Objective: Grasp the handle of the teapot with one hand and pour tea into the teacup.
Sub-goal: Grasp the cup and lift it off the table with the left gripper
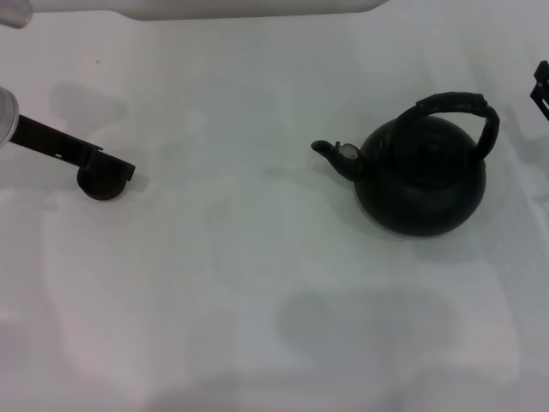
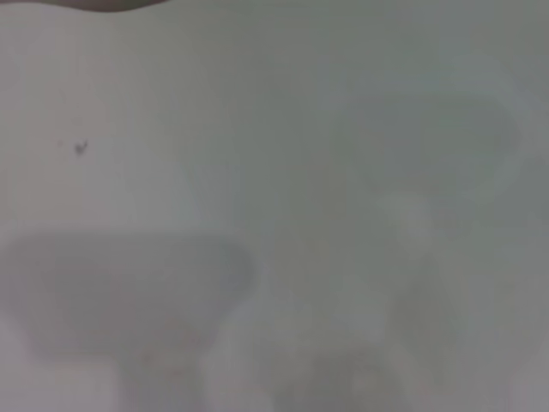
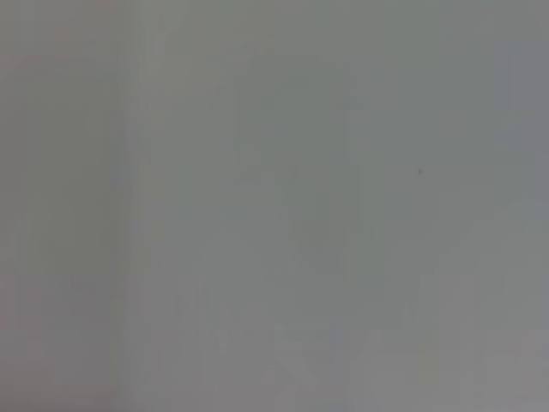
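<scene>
The teapot (image 1: 422,176) is a round black pot standing upright right of the middle in the head view. Its short spout (image 1: 326,151) points left, and a pale spot sits just behind the spout. The handle (image 1: 463,107), a thick black arch, stands over the pot's top with nothing holding it. The teacup (image 1: 101,184), tiny, black and low, sits at the far left. My left gripper (image 1: 120,167) reaches in from the left edge and lies over the teacup's rim. Only a black tip of my right gripper (image 1: 540,87) shows at the right edge, apart from the handle. No tea is visible.
The white table (image 1: 257,283) spreads around both objects, with a wide bare stretch between teacup and teapot. A pale edge (image 1: 257,9) runs along the back. Both wrist views show only blurred white tabletop (image 2: 274,206) (image 3: 274,206).
</scene>
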